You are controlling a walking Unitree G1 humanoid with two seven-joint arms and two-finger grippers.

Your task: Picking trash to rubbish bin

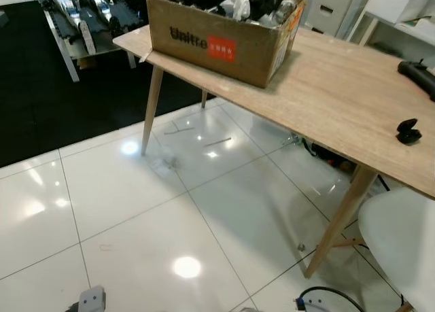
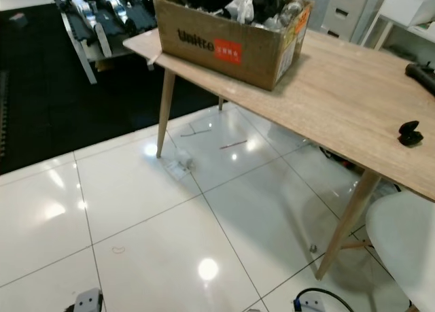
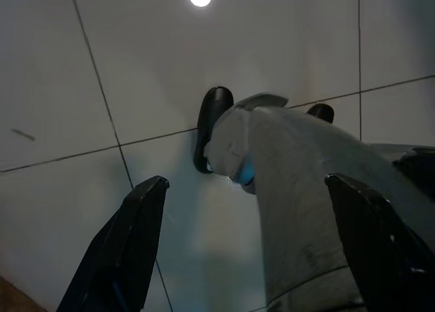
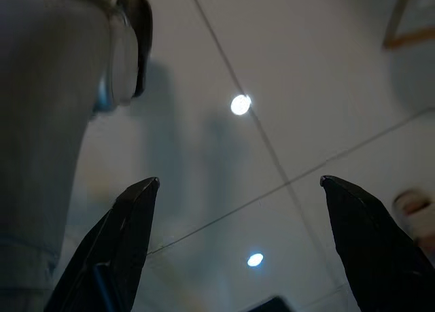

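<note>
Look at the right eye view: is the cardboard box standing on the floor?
No, the cardboard box stands on the wooden table.

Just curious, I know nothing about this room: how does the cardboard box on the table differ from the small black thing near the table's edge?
The box is big, brown, printed and full of clutter; the black thing is tiny, dark and plain. The box sits at the table's far end, the black thing on the near right. Both rest on the table.

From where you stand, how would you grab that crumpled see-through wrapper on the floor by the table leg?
Probably from straight above. The crumpled wrapper lies low on the white tiles beside the table leg, so I'd pinch its raised, crinkled middle and come in from the open floor side, away from the leg. Both tools hang open now.
</note>
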